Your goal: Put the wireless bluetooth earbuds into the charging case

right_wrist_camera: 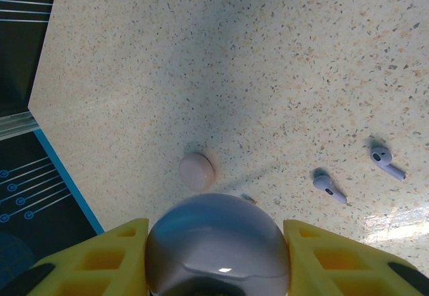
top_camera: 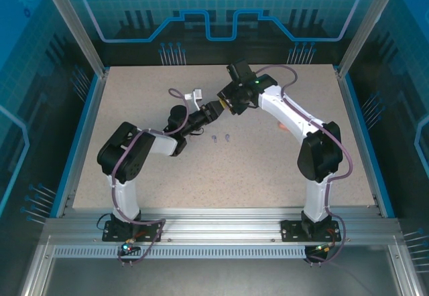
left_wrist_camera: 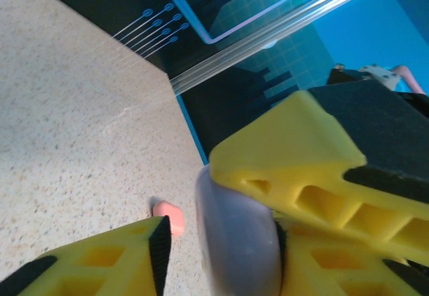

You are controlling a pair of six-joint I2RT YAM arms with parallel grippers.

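My right gripper (right_wrist_camera: 214,232) is shut on a rounded grey-lilac charging case (right_wrist_camera: 218,256), held above the table. In the top view both grippers meet at the table's far middle: left gripper (top_camera: 214,110), right gripper (top_camera: 232,103). My left gripper (left_wrist_camera: 224,239) straddles the same case (left_wrist_camera: 238,242). The case rests against its right finger, while a gap shows at its left pad (left_wrist_camera: 161,246). Two purple earbuds (right_wrist_camera: 330,186) (right_wrist_camera: 387,163) lie loose on the table (right_wrist_camera: 201,55), also seen as earbuds (top_camera: 214,138) (top_camera: 228,136) just in front of the grippers.
A pale pink rounded case (right_wrist_camera: 196,170) sits on the table below the held case. A coral-pink piece (left_wrist_camera: 167,217) lies near the table's blue edge. A small white item with a purple loop (top_camera: 193,96) is fixed to my left arm. Glass walls enclose the table.
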